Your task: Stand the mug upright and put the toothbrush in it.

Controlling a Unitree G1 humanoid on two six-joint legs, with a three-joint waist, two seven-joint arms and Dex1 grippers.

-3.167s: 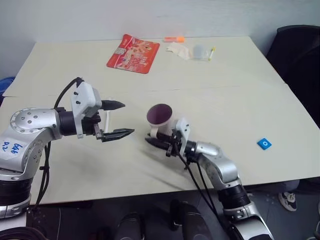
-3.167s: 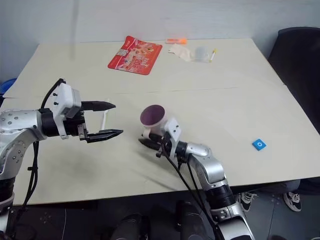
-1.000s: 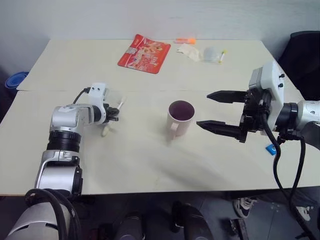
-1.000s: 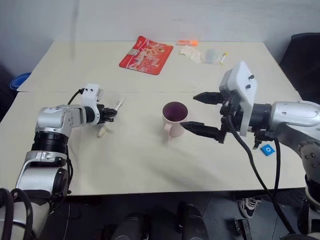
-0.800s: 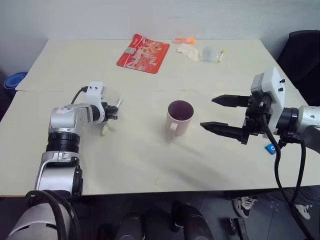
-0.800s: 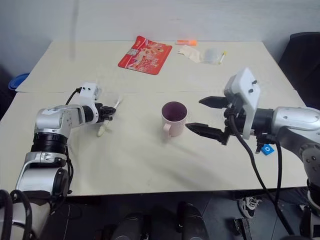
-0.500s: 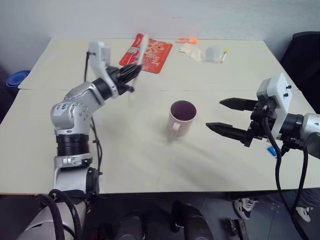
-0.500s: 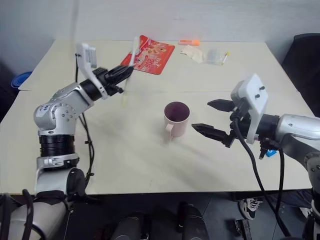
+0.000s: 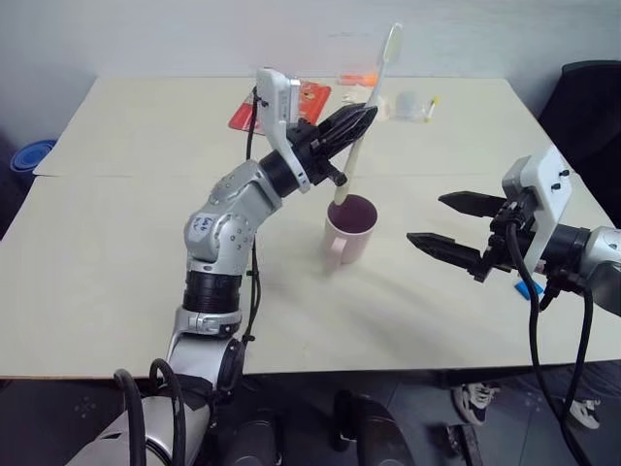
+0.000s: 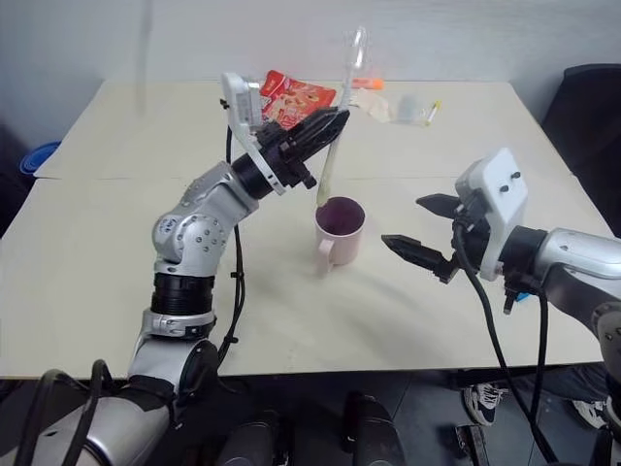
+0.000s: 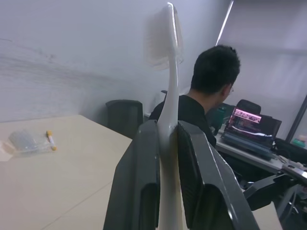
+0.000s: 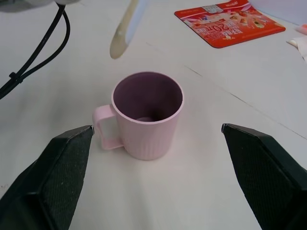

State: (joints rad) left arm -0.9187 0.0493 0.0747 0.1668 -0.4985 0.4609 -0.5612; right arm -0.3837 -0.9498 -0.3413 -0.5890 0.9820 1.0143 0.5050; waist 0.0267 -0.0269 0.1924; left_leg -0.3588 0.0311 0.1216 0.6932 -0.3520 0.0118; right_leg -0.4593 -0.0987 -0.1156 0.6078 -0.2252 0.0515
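One mug, one toothbrush, one red packet

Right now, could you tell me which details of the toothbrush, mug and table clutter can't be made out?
- toothbrush: the grip point, covered by the left gripper in the head views.
- mug: its bottom, shadowed in the right wrist view.
- red packet: print too small.
- clear bag: contents too small in the head views.

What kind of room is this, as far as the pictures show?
Probably an office or lab: a wide beige table, a dark office chair beside it, and a person at an open laptop behind.
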